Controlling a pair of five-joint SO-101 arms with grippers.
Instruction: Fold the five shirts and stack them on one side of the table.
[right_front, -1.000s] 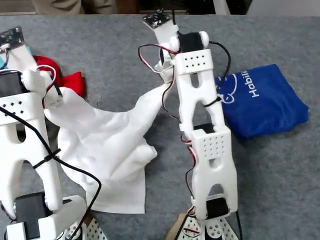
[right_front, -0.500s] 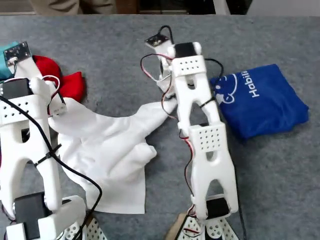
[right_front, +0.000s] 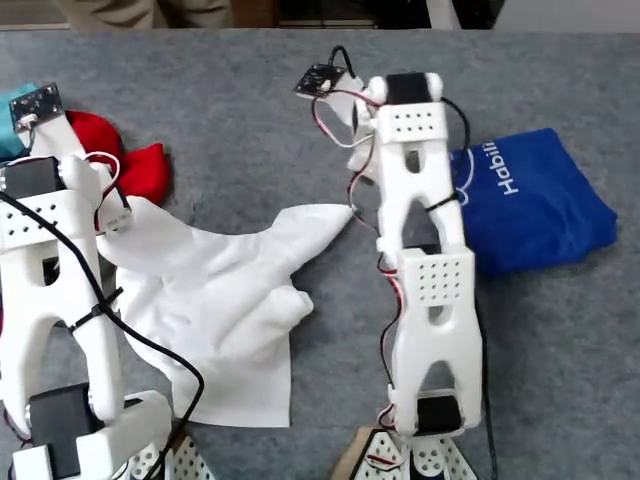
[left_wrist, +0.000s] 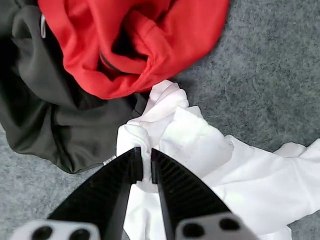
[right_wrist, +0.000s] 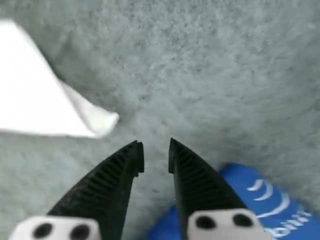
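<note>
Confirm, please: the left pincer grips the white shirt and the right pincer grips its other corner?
No. The left pincer grips the white shirt, but the right pincer holds nothing; the right wrist view shows that corner lying apart.

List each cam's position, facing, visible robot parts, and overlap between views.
High view: fixed above the table, looking down; left arm and right arm show full length.
Left wrist view: on the left arm, looking down past the left end effector, shut on the white shirt, beside the red shirt and dark shirt.
Right wrist view: on the right arm, looking down past the open right end effector at the table, blue shirt close by.
Shared: all three show the white shirt.
</note>
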